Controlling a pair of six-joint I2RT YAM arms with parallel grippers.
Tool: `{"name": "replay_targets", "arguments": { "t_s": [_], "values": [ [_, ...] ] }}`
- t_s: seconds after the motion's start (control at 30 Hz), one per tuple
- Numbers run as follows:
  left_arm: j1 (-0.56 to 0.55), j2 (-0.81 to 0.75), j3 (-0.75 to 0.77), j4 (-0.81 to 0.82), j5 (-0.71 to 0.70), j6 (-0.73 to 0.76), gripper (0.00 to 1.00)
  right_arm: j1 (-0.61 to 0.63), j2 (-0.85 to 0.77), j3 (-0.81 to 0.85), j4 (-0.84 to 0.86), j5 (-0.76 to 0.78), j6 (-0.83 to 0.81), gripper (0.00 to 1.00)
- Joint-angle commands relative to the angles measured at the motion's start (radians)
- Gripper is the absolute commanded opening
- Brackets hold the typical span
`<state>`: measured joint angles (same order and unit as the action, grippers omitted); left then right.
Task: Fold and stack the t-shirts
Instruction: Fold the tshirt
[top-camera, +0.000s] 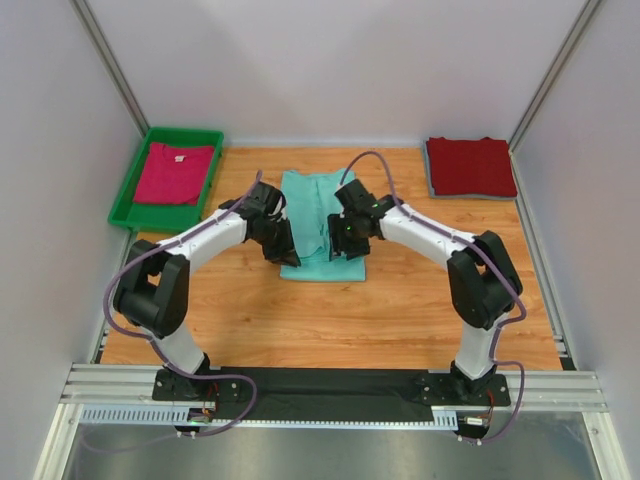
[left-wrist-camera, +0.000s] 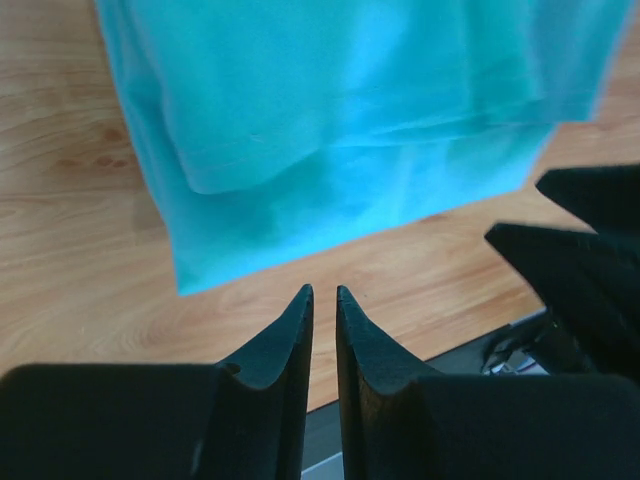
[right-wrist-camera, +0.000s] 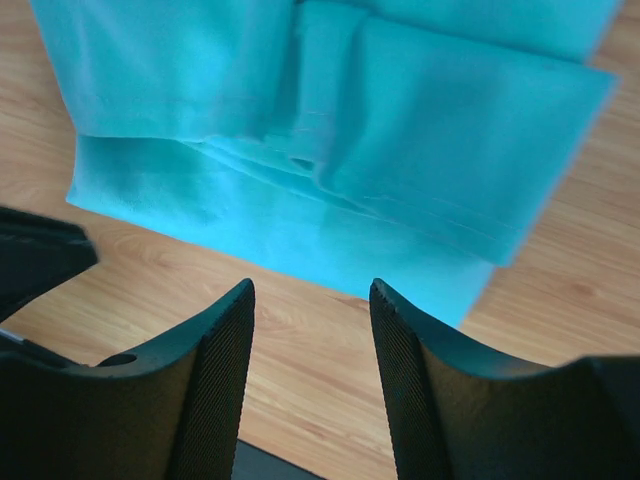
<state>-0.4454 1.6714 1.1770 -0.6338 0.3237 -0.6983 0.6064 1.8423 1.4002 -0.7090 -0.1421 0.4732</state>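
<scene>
The mint-teal t-shirt (top-camera: 318, 218) lies folded into a long strip at the table's middle; it also shows in the left wrist view (left-wrist-camera: 340, 110) and the right wrist view (right-wrist-camera: 330, 130). My left gripper (top-camera: 287, 250) hovers over its near left corner, its jaws nearly closed on nothing (left-wrist-camera: 324, 292). My right gripper (top-camera: 345, 245) hovers over its near right corner, open and empty (right-wrist-camera: 312, 288). The dark red t-shirt (top-camera: 470, 166) lies folded at the far right. The magenta-pink t-shirt (top-camera: 176, 172) lies in the green tray (top-camera: 133, 180).
White walls close in the table on three sides. A black strip runs along the near edge by the arm bases. Bare wood (top-camera: 340, 320) lies between the teal shirt and the bases.
</scene>
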Motion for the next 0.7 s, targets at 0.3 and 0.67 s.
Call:
{"name": "replay_targets", "arguments": {
  "t_s": [0.3, 0.67],
  "values": [
    [0.017, 0.108, -0.025, 0.074, -0.017, -0.038, 0.2, 0.095, 0.126, 0.022, 0.109, 0.272, 0.022, 0.53],
    [0.017, 0.119, -0.069, 0.074, -0.025, -0.046, 0.19, 0.119, 0.207, 0.091, 0.146, 0.44, 0.05, 0.55]
  ]
}}
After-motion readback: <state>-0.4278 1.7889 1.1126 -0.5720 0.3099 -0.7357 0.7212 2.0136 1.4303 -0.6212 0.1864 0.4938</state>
